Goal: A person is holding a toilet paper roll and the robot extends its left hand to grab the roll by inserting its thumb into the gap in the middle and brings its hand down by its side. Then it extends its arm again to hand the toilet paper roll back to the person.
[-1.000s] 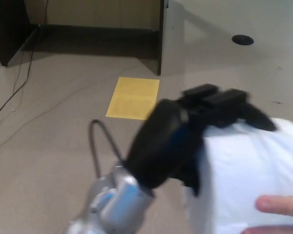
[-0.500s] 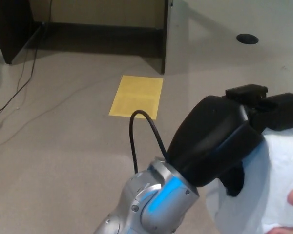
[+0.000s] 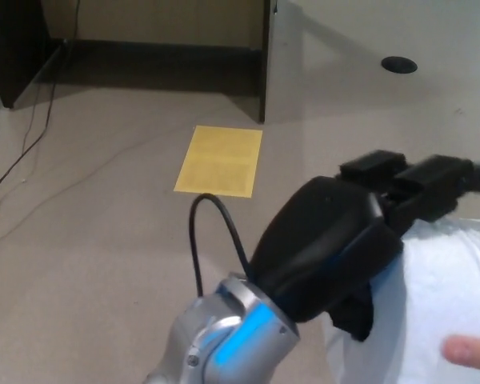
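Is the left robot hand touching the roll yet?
Touching. In the head view the left robot hand lies on the roll, fingers opened out straight above its top edge with a gap showing.

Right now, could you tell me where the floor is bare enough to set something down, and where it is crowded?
Bare carpet lies left of the yellow sheet, out to the cables, and in the near left corner beside the left hand. More lies between the dark desk panel and the round floor port. The lower right is crowded: hand, toilet paper roll and a person's fingertip.

No legible text or labels.
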`<state>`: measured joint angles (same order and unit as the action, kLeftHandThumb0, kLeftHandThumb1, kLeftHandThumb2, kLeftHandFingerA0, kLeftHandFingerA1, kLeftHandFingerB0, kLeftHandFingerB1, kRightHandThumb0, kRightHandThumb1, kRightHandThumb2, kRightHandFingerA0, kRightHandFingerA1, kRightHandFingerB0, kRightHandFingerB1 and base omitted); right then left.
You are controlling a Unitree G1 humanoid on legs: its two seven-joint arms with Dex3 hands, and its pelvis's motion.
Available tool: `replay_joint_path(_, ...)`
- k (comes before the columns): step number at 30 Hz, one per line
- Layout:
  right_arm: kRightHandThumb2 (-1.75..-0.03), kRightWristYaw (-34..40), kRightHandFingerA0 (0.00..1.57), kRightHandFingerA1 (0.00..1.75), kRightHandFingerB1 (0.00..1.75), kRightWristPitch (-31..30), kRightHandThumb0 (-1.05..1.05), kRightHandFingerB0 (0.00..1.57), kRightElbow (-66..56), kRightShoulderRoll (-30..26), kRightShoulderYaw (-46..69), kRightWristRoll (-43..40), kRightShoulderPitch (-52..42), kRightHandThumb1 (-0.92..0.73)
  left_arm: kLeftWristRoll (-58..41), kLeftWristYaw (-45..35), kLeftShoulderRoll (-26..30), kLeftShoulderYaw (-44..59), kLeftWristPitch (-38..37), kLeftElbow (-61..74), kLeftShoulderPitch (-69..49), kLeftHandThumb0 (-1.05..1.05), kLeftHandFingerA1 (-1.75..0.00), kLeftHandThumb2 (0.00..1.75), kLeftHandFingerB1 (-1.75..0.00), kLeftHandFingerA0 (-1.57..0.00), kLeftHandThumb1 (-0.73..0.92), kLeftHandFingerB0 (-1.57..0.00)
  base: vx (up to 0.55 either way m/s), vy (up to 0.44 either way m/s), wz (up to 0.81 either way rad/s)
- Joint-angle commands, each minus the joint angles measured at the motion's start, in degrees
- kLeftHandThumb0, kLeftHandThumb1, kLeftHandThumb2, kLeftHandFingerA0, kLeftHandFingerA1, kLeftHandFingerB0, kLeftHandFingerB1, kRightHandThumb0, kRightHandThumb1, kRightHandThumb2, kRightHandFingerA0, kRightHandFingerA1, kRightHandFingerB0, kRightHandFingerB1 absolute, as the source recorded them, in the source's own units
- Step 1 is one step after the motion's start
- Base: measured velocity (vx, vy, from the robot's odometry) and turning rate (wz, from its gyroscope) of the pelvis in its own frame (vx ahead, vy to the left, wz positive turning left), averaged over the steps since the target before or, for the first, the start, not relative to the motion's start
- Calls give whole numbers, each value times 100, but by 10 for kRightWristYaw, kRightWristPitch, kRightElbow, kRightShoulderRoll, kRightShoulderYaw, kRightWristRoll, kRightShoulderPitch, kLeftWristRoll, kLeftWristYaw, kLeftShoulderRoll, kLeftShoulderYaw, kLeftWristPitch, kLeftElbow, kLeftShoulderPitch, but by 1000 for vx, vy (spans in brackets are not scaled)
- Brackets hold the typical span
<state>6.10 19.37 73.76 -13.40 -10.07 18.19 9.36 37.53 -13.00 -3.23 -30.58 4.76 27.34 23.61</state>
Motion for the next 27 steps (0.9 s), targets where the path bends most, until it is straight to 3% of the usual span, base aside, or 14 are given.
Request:
replay_joint_path(1,-79,2,73,68,49,-10,-44,37,1,-4,-1,3,4,-50,-40,-38,29,33,6,14,-5,-73,-34,60,-10,-6,39,0,0,0,0)
replay_joint_path(2,-80,2,74,69,49,-11,-44,37,1,-4,-3,4,4,-51,-46,-42,35,39,5,17,-6,-67,-34,70,-4,-4,32,0,0,0,0)
replay_joint_path(3,-59,2,79,65,37,-11,-36,44,0,-4,-4,5,4,-63,-55,-51,46,51,4,23,-7,-75,-30,55,-7,-4,43,0,0,0,0)
replay_joint_path(4,-59,2,79,65,37,-10,-36,44,0,-5,-3,3,3,-63,-58,-56,52,55,4,27,-7,-75,-30,55,-7,-4,43,0,0,0,0)
replay_joint_path(5,-79,5,77,75,49,-9,-43,39,-1,-5,-5,5,3,-50,-77,-66,71,78,0,34,-10,-66,-16,80,-4,0,38,0,0,0,0)
replay_joint_path(6,-59,7,83,72,38,-9,-37,46,-1,-5,-6,6,3,-63,-90,-74,83,94,-1,40,-10,-66,-16,81,-4,0,38,0,0,0,0)
replay_joint_path(10,-59,2,82,70,37,-8,-36,44,-1,-6,-5,2,4,-62,-143,-111,132,151,5,69,-11,-67,-11,81,-4,0,39,0,0,0,0)
replay_joint_path(11,-79,1,78,71,48,-9,-43,37,-1,-6,-5,2,5,-50,-162,-118,142,167,4,71,-12,-71,-4,81,0,0,42,0,0,0,0)
replay_joint_path(13,-78,1,78,72,48,-13,-43,38,-1,-6,-2,-1,9,-50,-206,-131,167,209,-6,72,-12,-68,-11,81,-6,0,38,0,0,0,0)
replay_joint_path(14,-59,1,83,66,37,-13,-37,46,-1,-7,0,-2,9,-63,-213,-141,180,225,1,77,-13,-71,-7,82,-2,0,39,0,0,0,0)
replay_joint_path(22,-59,-2,83,67,37,-9,-37,46,-5,-26,6,-6,10,-62,-348,-186,252,383,-21,58,-80,-76,-7,59,-5,0,39,0,0,0,0)
replay_joint_path(25,-59,-8,79,61,37,-10,-36,44,-5,-29,12,-12,10,-63,-383,-184,255,446,-99,2,-171,-57,-16,75,-6,0,34,0,0,0,0)
replay_joint_path(26,-58,-10,78,57,37,-10,-36,44,-5,-32,15,-14,7,-63,-394,-185,245,462,-131,-29,-221,-57,-29,52,-11,0,36,0,0,0,0)
replay_joint_path(27,-59,-11,79,63,37,-11,-36,44,-6,-34,14,-12,6,-63,-401,-186,231,483,-160,-70,-291,-41,-28,71,-17,0,29,0,0,0,0)
